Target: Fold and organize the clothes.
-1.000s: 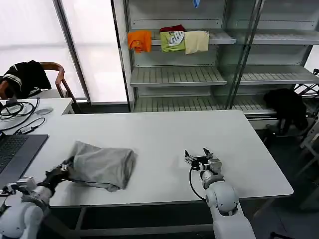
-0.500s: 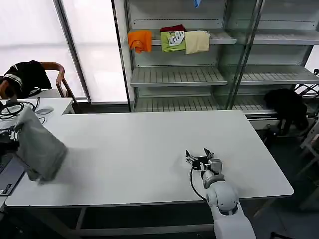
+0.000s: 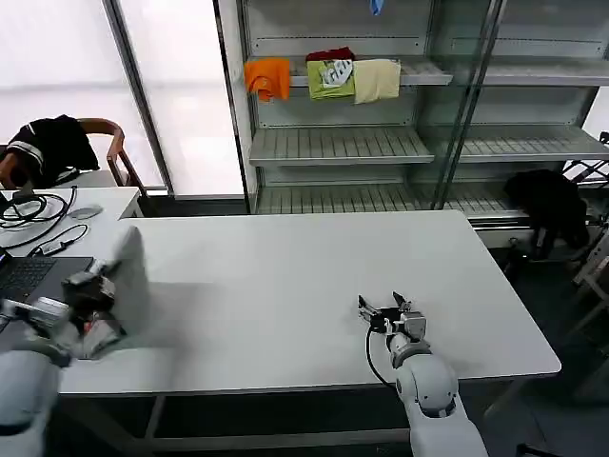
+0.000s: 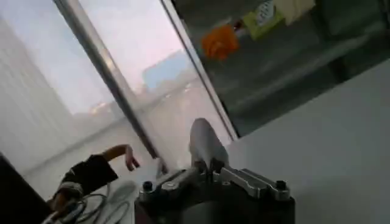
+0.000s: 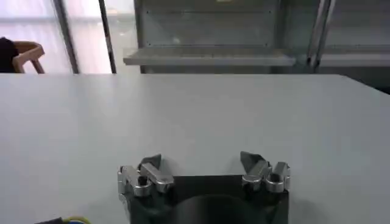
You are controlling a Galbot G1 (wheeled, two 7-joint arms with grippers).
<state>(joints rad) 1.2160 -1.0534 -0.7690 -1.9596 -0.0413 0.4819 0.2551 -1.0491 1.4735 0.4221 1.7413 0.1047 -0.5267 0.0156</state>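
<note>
Gripping a light grey shirt (image 3: 122,271), left gripper (image 3: 88,288) sits at the white table's (image 3: 304,286) left end, jaws pinched on the blurred fabric, near the laptop (image 3: 33,276). Right gripper (image 3: 385,311) rests on the table's near right part, jaws spread, holding nothing.

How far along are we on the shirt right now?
Done: cannot confirm any fold from here. In hand: the left gripper at the table's left edge is shut on the grey shirt, bunched and blurred. The right gripper rests open on the table, holding nothing. Left: lay the shirt flat, fold it and place it.
</note>
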